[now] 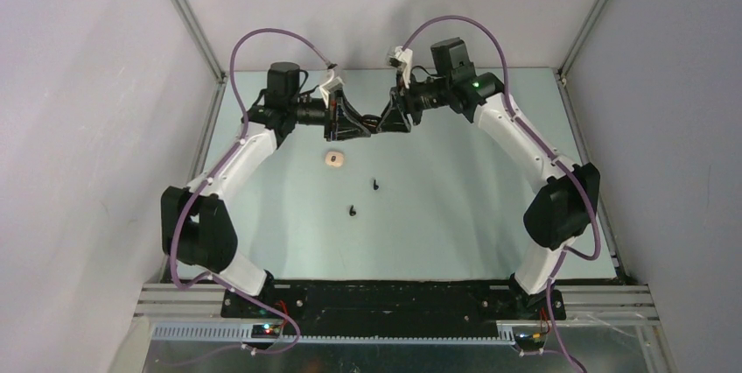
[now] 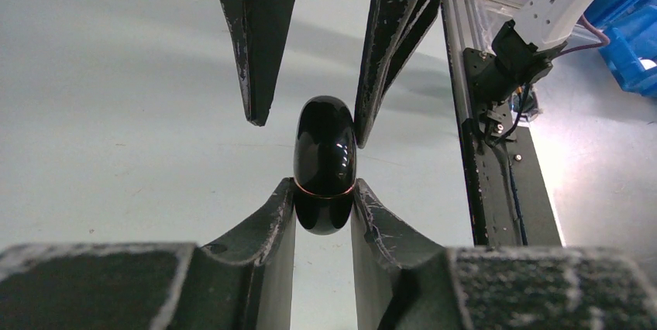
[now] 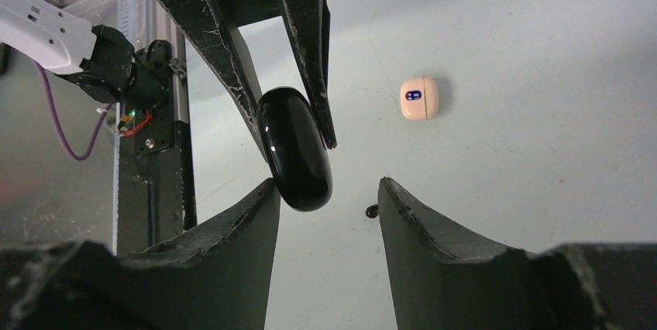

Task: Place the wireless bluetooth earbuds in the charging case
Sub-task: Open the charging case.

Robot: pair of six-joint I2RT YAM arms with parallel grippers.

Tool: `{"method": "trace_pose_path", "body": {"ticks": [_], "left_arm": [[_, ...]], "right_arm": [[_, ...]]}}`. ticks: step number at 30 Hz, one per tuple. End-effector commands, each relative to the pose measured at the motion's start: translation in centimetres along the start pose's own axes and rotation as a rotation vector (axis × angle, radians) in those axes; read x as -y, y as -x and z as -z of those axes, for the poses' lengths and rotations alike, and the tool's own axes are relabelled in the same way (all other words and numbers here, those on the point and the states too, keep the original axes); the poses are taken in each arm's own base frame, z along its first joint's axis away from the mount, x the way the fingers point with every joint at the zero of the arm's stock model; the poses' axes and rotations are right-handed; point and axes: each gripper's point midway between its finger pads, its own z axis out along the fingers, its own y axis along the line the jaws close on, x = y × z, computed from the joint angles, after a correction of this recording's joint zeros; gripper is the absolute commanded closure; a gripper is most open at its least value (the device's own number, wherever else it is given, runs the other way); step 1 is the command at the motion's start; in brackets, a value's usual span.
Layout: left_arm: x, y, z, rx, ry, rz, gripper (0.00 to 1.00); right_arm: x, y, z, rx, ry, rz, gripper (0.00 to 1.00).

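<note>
My left gripper (image 2: 324, 190) is shut on a glossy black charging case (image 2: 324, 166), closed, with a thin seam line, held above the table. My right gripper (image 3: 329, 187) is open, facing it, its fingers on either side of the case's far end (image 3: 294, 148), one finger against it. In the top view both grippers meet at the table's back middle, left (image 1: 354, 125) and right (image 1: 386, 119). Two black earbuds (image 1: 375, 185) (image 1: 353, 211) lie on the table nearer the bases. One earbud (image 3: 372, 211) shows in the right wrist view.
A cream-white closed case (image 1: 334, 158) lies on the table left of the earbuds, also in the right wrist view (image 3: 419, 98). White walls with metal frame posts enclose the table. The black base rail (image 1: 385, 299) runs along the near edge.
</note>
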Motion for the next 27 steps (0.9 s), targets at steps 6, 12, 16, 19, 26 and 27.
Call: {"method": "trace_pose_path", "body": {"ticks": [6,12,16,19,26,27], "left_arm": [[1.3,1.2,-0.1,0.020,-0.071,-0.009,1.00],[1.3,1.2,-0.1,0.020,-0.072,-0.007,1.00],[1.3,1.3,-0.1,0.021,-0.071,-0.010,1.00],[1.2,1.3,0.0,0.021,-0.065,-0.006,1.00],[0.9,1.9,0.5,0.030,-0.062,0.010,1.00],[0.9,2.1,0.5,0.032,-0.063,0.010,1.00]], "right_arm": [[0.8,3.9,0.9,0.116,0.008,0.020,0.46],[1.6,4.0,0.9,0.120,-0.021,0.005,0.47],[1.9,3.7,0.8,0.114,-0.032,0.006,0.47],[1.8,3.6,0.7,0.108,-0.032,0.007,0.47],[0.5,5.8,2.1,0.146,-0.026,0.048,0.46],[0.0,6.3,2.8,0.156,-0.020,0.057,0.46]]}}
